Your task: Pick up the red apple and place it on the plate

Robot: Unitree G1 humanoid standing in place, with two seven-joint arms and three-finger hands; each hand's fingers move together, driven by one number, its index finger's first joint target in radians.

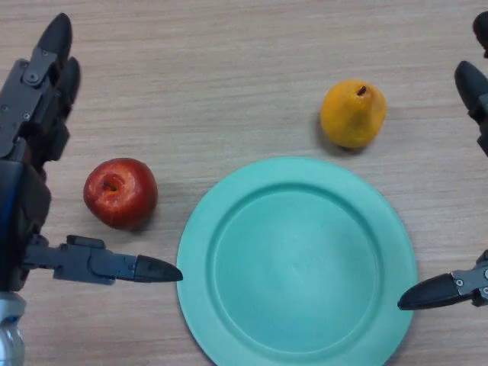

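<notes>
A pale wooden table top (229, 84) with fine straight grain and a matt finish is seen. A smooth, faintly satin sheen, as of plastic, is shown by the round teal plate (229, 305). Glossy skin is borne by the red apple (120, 192), duller, finely speckled skin by the yellow-orange pear (352, 114).

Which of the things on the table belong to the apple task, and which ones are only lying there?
Belong to the task:
red apple, on the table, left of the plate
green plate, nothing on it
left hand, open, beside the apple

Only lying there:
yellow pear, beyond the plate
right hand, idle at the right edge
</notes>
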